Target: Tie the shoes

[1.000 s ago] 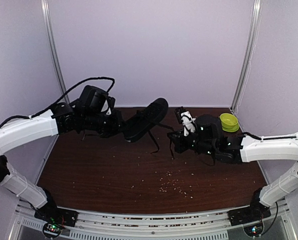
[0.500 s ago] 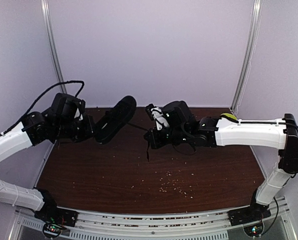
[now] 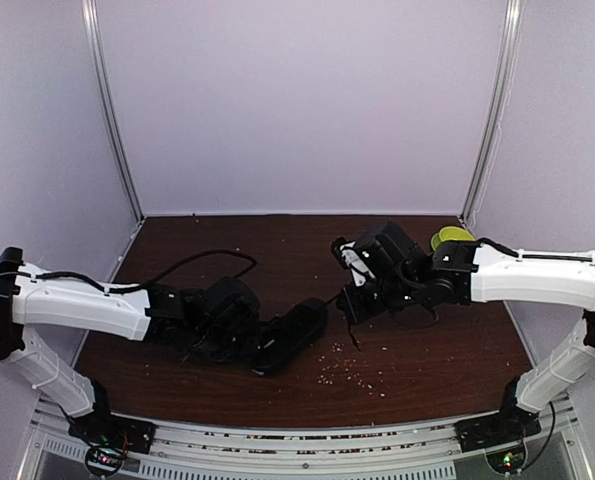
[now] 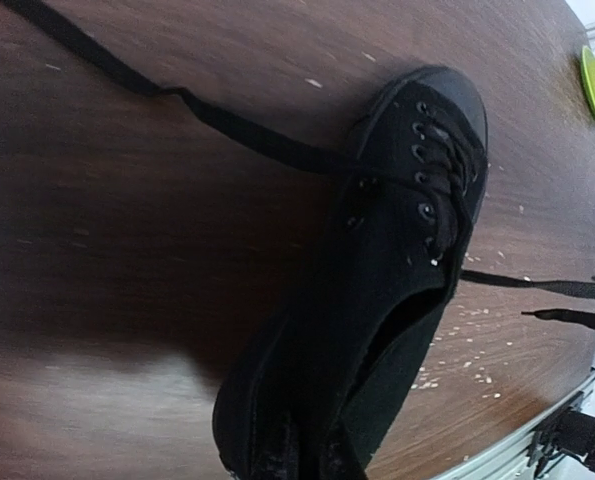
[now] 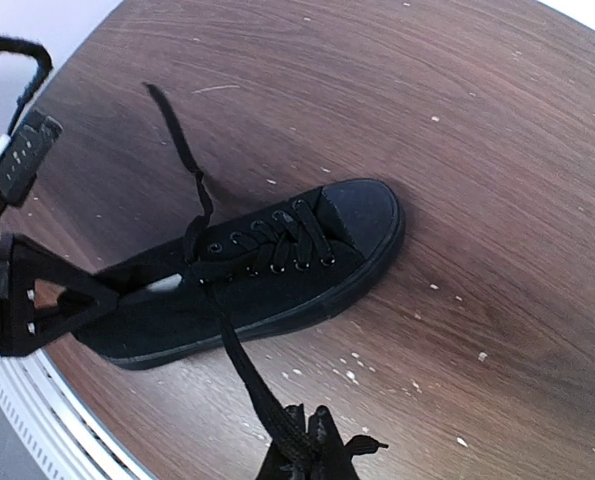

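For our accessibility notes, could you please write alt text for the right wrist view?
A black low-top sneaker lies on a dark brown wooden table, laces untied; one thin black lace runs down into the shut right gripper.

A single black sneaker (image 3: pixel 295 330) lies on the one dark wooden table (image 3: pixel 277 240). Two loose lace ends (image 5: pixel 182 150) run out from it, one trailing away over the wood and one leading down toward the right wrist camera. Two rows of eyelets (image 5: pixel 267 245) flank its tongue, but the holes in each row are too small to count with certainty. One green bowl (image 3: pixel 447 238) sits at the far right. Two white-and-black arms reach in, the left arm (image 3: pixel 77 305) and the right arm (image 3: pixel 537 275). Two upright metal rails (image 3: pixel 112 120) stand at the back, one in each corner. Pale crumbs (image 3: pixel 342 372) are scattered on the wood, too many and too small to count.
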